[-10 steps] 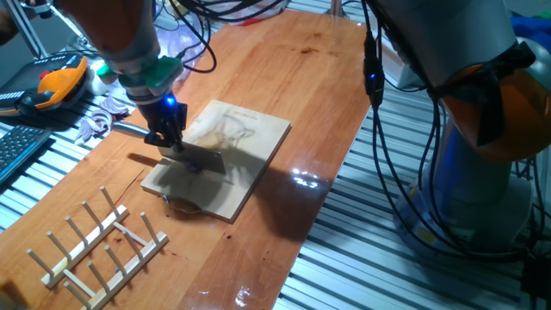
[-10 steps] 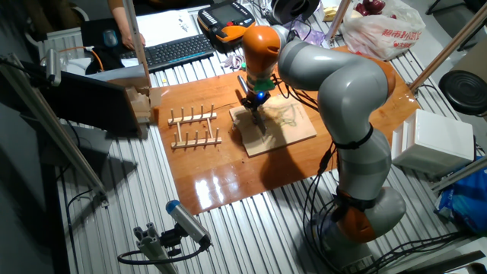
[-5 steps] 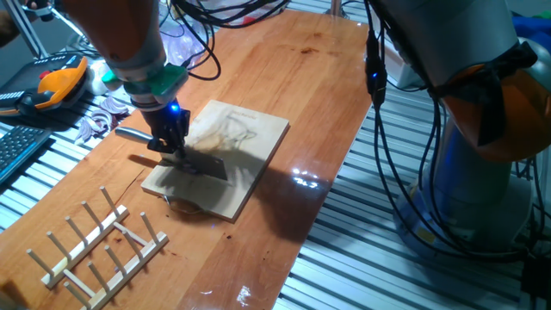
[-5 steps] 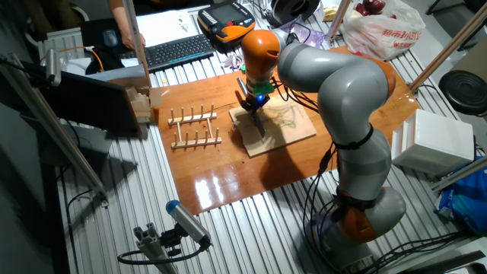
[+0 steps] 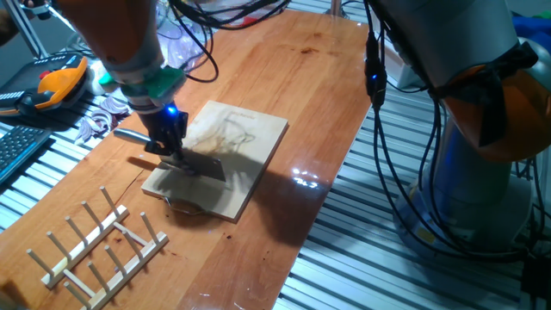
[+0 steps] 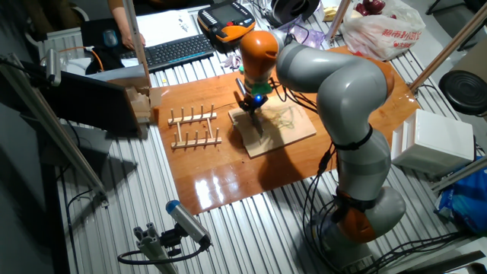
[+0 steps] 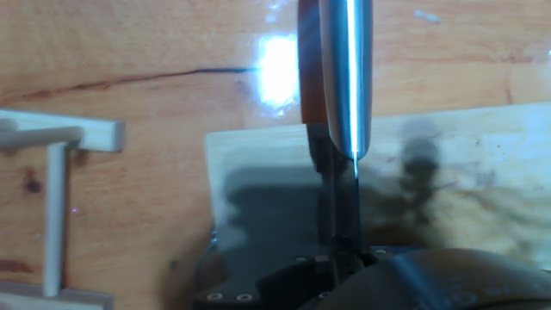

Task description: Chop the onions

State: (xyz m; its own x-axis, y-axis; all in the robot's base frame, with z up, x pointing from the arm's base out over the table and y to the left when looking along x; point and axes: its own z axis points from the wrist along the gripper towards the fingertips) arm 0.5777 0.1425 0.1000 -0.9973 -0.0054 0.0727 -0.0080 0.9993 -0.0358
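- One fixed view: my arm's gripper [image 5: 172,151] sits low over the near-left part of the pale cutting board [image 5: 250,142], its fingers pinched on the spine of a knife [image 5: 200,164] whose dark blade lies close above the board.
- The board rests on the long wooden tabletop [image 5: 293,77], with a wooden peg rack [image 5: 103,245] lying near its left corner, apart from it.
- I can make out brownish stains and thin streaks on the board's far half [image 5: 225,131], but I cannot tell the onions from the marks here; no clear wedge or diced bits show.
- The other fixed view: the grey-and-orange arm [image 6: 335,84] bends over the table, and the gripper [image 6: 253,109] holds the knife [image 6: 259,124] over the board [image 6: 285,125]; the rack [image 6: 194,128] lies to the side of it, and a teach pendant [image 6: 228,19] and a keyboard [image 6: 179,49] lie beyond the table's far edge.
- Hand view: the knife's bright handle sticks out past the board's edge [image 7: 258,155]; the blade's shadow falls on the pale wood, with dark smears to the right [image 7: 465,194]; the onions are not clear enough to pick out.
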